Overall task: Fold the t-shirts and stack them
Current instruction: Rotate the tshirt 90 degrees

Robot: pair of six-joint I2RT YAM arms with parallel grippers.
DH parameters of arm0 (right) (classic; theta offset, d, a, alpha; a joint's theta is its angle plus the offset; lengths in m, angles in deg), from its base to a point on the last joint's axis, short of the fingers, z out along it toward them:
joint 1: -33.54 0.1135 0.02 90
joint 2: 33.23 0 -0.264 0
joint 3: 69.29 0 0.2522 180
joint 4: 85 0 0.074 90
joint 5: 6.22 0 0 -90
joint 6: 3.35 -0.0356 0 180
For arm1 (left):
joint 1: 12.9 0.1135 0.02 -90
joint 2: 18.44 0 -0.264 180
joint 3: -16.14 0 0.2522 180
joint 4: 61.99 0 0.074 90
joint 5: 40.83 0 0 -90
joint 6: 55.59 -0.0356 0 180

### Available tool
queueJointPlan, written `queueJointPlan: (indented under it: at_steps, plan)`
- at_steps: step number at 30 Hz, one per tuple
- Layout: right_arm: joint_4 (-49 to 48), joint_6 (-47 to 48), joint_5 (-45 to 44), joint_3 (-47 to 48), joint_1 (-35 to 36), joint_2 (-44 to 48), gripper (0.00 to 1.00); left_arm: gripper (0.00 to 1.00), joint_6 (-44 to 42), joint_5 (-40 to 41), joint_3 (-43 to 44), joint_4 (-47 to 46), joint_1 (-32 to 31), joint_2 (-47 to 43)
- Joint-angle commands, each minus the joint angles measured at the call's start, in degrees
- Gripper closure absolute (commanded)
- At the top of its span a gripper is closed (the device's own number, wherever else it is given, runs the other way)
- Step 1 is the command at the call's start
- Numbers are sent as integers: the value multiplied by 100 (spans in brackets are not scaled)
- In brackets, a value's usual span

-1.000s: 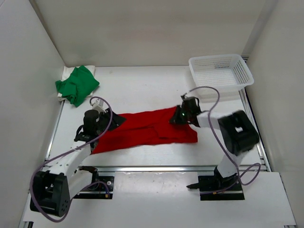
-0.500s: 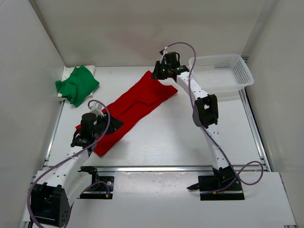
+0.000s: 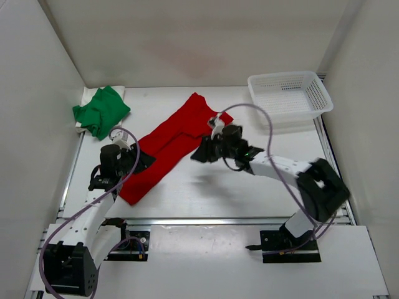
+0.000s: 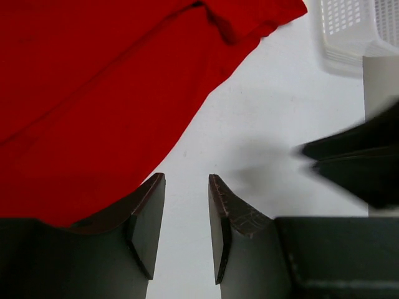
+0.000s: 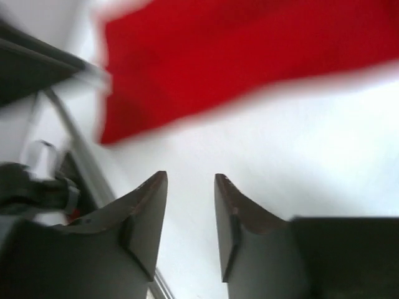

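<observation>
Far left, the crumpled bright green cloth t-shirt [image 3: 100,112] shows only in the overhead view. The left hand [image 4: 186,179] sits at the near end of the long red cloth t-shirt [image 3: 171,140], fingers parted and empty, with white worktop [image 4: 268,124] between them. The right hand [image 5: 190,177], blurred, points leftward beside the shirt, likewise parted and empty.

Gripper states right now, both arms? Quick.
Left gripper: open, only bare table between the jaws; the red t-shirt lies beside it.
Right gripper: open, holding nothing.
</observation>
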Motion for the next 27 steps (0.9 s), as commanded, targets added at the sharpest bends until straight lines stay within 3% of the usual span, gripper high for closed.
queueJointPlan:
  at_steps: [1, 6, 11, 14, 19, 22, 25, 27]
  plan:
    - [-1119, -696, -150, -323, 383, -943, 63, 55, -90, -209, 95, 22, 19, -82]
    - [-1428, -1127, -353, 378, 867, -2060, 55, 55, 7, -104, -11, -5, -78, -222]
    - [-1243, -1390, -635, 1012, 991, -3132, 54, 55, -10, -61, -37, 56, 80, -416]
    - [-963, -1505, -643, 1390, 1000, -3538, 66, 56, -36, 54, -81, 83, 10, -408]
    - [-603, -1373, -678, 1505, 789, -3565, 75, 56, -19, 133, -134, -57, -25, -302]
    - [-436, -1286, -626, 1488, 561, -3372, 96, 56, 34, 125, -116, -198, -165, -109]
    - [-276, -1110, -740, 1173, 350, -3013, 94, 56, 51, 186, -99, -225, -245, -38]
    - [-416, -1118, -679, 917, 305, -2854, 74, 56, 60, 159, -169, -321, -193, -91]
